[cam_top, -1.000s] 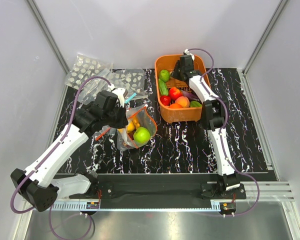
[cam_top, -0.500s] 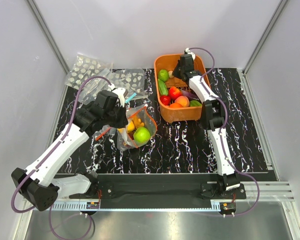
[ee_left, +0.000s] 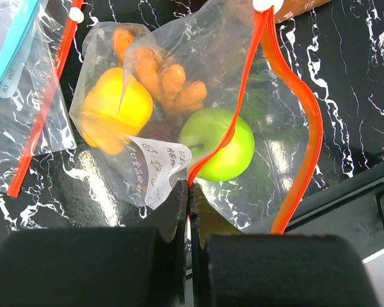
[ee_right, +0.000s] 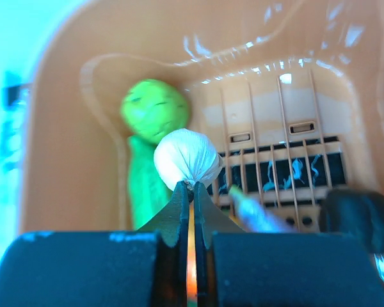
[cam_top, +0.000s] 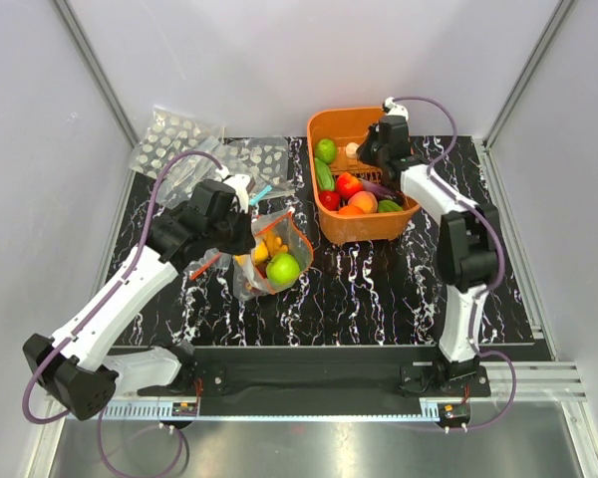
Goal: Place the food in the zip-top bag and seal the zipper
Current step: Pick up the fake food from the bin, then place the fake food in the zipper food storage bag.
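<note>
Left fingers (ee_left: 185, 206): seen pressed fully together, the red-orange zipper (ee_left: 296, 147) pinched between the tips partway along one half of the strip. The zip-top bag (ee_left: 102, 160) is held by that strip and lies on the black marbled tabletop (cam_top: 379, 289), left of the orange basket (cam_top: 364, 235). Its mouth is seen gaping, the two halves of the strip bowed apart.

Inside the bag, a green apple (ee_left: 219, 146) is noted nearest the mouth. A yellow pepper (ee_left: 114, 105) and some orange pieces (ee_left: 171, 80) are seen deeper in, with something dark among them that cannot be made out.

Right fingers (ee_right: 185, 208): seen shut down to a sliver over the far end of the basket. A small white bulb (ee_right: 187, 157) is nipped at its gathered tip and is carried clear of the slatted floor.

Left in the basket, a bumpy green item (cam_top: 326, 149) and a cucumber (cam_top: 325, 175) are noted along the left wall. A red tomato (cam_top: 350, 184) and an orange fruit (cam_top: 364, 202) are seen nearer the middle.

A flat bag with a blue strip (ee_left: 13, 45) is noted just left of the open bag.
</note>
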Controlling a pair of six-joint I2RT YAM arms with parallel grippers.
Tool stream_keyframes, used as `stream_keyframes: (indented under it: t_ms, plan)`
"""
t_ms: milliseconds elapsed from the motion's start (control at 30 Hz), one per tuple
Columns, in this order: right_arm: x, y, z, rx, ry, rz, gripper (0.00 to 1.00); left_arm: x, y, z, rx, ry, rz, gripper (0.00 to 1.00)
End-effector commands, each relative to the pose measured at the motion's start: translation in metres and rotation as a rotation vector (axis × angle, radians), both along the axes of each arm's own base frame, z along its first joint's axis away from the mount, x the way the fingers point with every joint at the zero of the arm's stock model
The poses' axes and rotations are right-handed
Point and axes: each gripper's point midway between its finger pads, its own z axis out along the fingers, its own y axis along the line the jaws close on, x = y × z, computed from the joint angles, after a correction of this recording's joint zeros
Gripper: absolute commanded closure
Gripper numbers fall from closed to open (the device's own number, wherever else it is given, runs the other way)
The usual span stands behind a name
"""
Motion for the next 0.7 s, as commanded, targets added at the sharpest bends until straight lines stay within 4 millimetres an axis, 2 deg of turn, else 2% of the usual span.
stream_keyframes:
  t_ms: [0, 33, 67, 100, 167, 200, 233, 267, 300, 333, 367, 400, 433, 500, 533, 567, 600, 667]
  plan:
    - [-0.029, 0.008, 0.089, 0.008, -0.210, 0.050, 1.00, 0.002, 0.004, 0.013, -0.011, -0.056, -0.001, 1.00]
    - [-0.037, 0.008, 0.092, 0.005, -0.214, 0.060, 1.00, 0.001, 0.005, 0.013, -0.010, -0.055, 0.000, 1.00]
    - [-0.050, 0.007, 0.079, -0.008, -0.186, 0.062, 1.00, 0.000, 0.005, 0.013, -0.010, -0.055, -0.001, 1.00]
    - [-0.066, 0.014, 0.101, -0.008, -0.226, 0.087, 1.00, -0.001, 0.005, 0.013, -0.011, -0.056, -0.001, 1.00]
    - [-0.088, 0.025, 0.107, -0.019, -0.238, 0.132, 1.00, -0.003, 0.005, 0.014, -0.021, -0.055, -0.006, 1.00]
    - [-0.110, 0.037, 0.115, -0.029, -0.254, 0.178, 1.00, -0.003, 0.004, 0.016, -0.029, -0.059, -0.005, 1.00]
    - [-0.122, 0.045, 0.119, -0.035, -0.264, 0.202, 1.00, -0.004, 0.003, 0.016, -0.035, -0.059, -0.009, 1.00]
    - [-0.136, 0.049, 0.114, -0.049, -0.254, 0.221, 1.00, -0.004, 0.002, 0.018, -0.040, -0.063, -0.012, 1.00]
    - [-0.151, 0.053, 0.132, -0.044, -0.290, 0.240, 1.00, -0.004, 0.002, 0.019, -0.042, -0.061, -0.012, 1.00]
    - [-0.168, 0.069, 0.136, -0.036, -0.298, 0.287, 1.00, -0.004, 0.002, 0.020, -0.042, -0.061, -0.015, 1.00]
    - [-0.181, 0.074, 0.130, -0.037, -0.282, 0.312, 1.00, -0.004, 0.002, 0.021, -0.041, -0.060, -0.013, 1.00]
    - [-0.197, 0.079, 0.143, -0.017, -0.305, 0.335, 1.00, -0.004, 0.003, 0.020, -0.039, -0.060, -0.013, 1.00]
    - [-0.212, 0.091, 0.146, -0.004, -0.309, 0.374, 1.00, -0.004, 0.003, 0.021, -0.040, -0.063, -0.011, 1.00]
    - [-0.237, 0.099, 0.144, 0.001, -0.290, 0.413, 1.00, -0.005, 0.003, 0.021, -0.043, -0.063, -0.009, 1.00]
    - [-0.254, 0.112, 0.143, 0.006, -0.281, 0.459, 1.00, -0.005, 0.003, 0.020, -0.045, -0.062, -0.009, 1.00]
    - [-0.264, 0.117, 0.140, 0.006, -0.277, 0.481, 1.00, -0.006, 0.003, 0.020, -0.048, -0.062, -0.009, 1.00]
    - [-0.275, 0.120, 0.146, 0.021, -0.288, 0.494, 1.00, -0.006, 0.003, 0.020, -0.050, -0.060, -0.010, 1.00]
    - [-0.299, 0.133, 0.140, 0.031, -0.277, 0.552, 1.00, -0.007, 0.002, 0.019, -0.055, -0.055, -0.013, 1.00]
